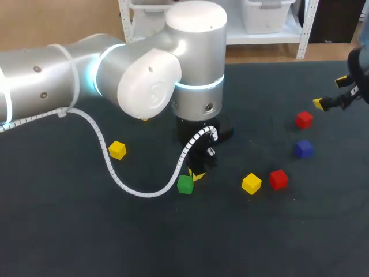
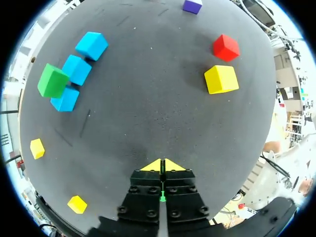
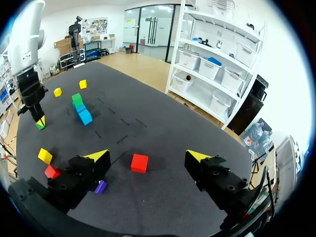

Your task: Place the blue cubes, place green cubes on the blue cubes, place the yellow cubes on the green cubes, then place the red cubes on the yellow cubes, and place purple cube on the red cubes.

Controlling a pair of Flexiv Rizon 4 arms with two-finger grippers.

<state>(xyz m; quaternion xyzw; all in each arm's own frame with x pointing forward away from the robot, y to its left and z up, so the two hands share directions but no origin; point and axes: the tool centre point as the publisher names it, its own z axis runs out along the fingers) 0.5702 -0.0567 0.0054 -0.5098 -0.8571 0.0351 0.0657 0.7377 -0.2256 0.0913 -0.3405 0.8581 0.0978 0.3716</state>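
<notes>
My left gripper [image 1: 198, 174] points down at the table with its yellow tips pressed together and nothing between them [image 2: 162, 166]. A loose green cube [image 1: 185, 184] lies right beside its tips; the left wrist view shows only a green sliver behind the fingers. Ahead of it three light blue cubes [image 2: 76, 69] lie in a row with another green cube [image 2: 53, 80] on them. My right gripper [image 1: 330, 92] hovers open at the table's right side, and a red cube [image 3: 139, 163] lies on the table below its gap [image 3: 148, 156].
Loose cubes lie to the right of the left gripper: one yellow cube [image 1: 251, 183], a red cube [image 1: 278, 179], a purple cube [image 1: 304, 149] and a second red cube [image 1: 304, 119]. Another yellow cube [image 1: 117, 149] lies to its left. The left arm hides the blue row in the head view.
</notes>
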